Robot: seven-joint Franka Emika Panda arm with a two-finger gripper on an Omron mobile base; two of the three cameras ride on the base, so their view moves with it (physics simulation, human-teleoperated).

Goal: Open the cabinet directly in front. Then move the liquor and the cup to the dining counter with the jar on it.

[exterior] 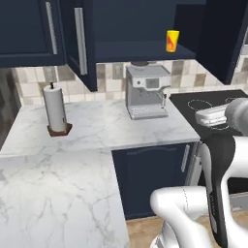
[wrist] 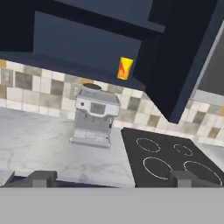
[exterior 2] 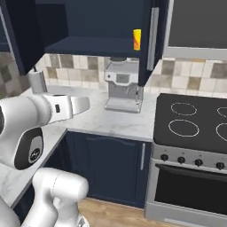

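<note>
The cabinet [exterior: 138, 51] stands open, with both navy doors swung outward; its left door [exterior: 80, 43] shows a long silver handle. On the cabinet's shelf, near its right end, stands the cup [exterior: 172, 41] [exterior 2: 137, 40] [wrist: 125, 68], yellow with a red-orange mark. My gripper [wrist: 113, 178] is open, with nothing between its two dark fingertips [wrist: 42, 177]. It hangs roughly level with the shelf and short of it, in front of the worktop. The liquor, the dining counter and the jar are out of view.
A steel coffee machine [exterior: 147, 92] sits on the marble worktop [exterior: 97, 128] under the cabinet. A paper towel holder [exterior: 56, 109] stands to the left. A black stove [exterior 2: 195, 122] with an oven below lies to the right.
</note>
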